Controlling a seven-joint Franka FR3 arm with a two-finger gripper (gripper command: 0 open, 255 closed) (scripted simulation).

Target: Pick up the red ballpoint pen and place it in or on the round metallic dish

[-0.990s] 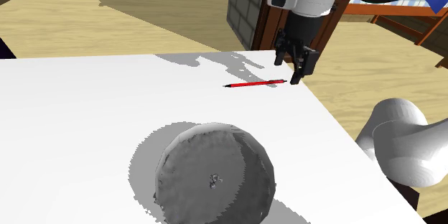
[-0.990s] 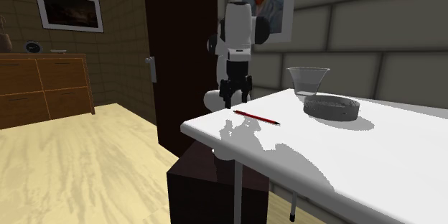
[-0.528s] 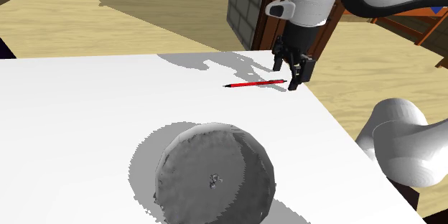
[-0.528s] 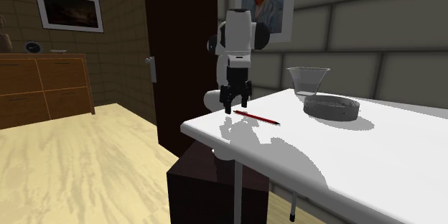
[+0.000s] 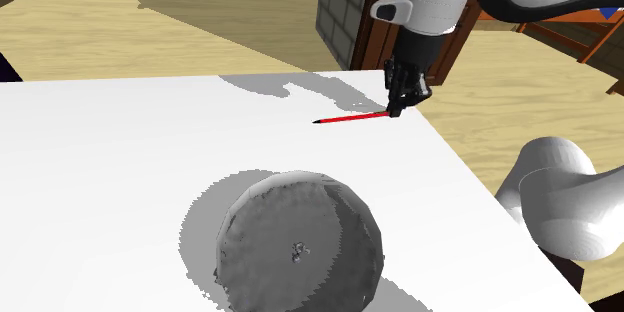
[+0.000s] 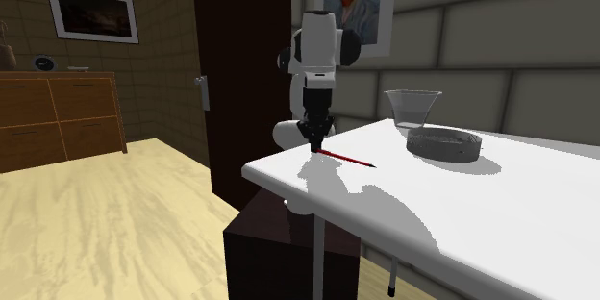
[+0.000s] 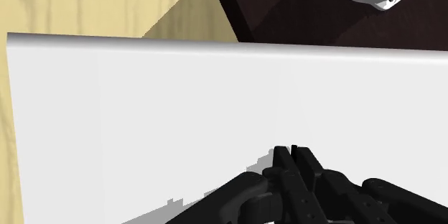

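Observation:
The red pen [image 5: 350, 117] lies flat on the white table [image 5: 100, 160], close to the edge nearest the arm. My black gripper [image 5: 397, 110] stands upright over the pen's end nearest that edge, its fingers shut together on that end. From the second exterior view the gripper [image 6: 315, 146] touches down at the near end of the pen [image 6: 348, 159]. In the wrist view the fingers [image 7: 282, 164] meet just above the white surface, and the pen is hidden beneath them. The round grey dish [image 5: 300, 245] sits nearer the shoulder camera, well apart from the pen.
A clear glass bowl [image 6: 413, 108] stands just behind the dish [image 6: 442, 142]. The table's edge [image 7: 215, 41] runs close past the gripper, with wooden floor beyond. The dark stand [image 6: 279, 250] sits beneath the table's corner, and a wooden dresser [image 6: 58, 115] stands far off.
The gripper has come down to the table at the pen's end, and its fingers have gone from wide apart to shut on it. The pen lies where it did.

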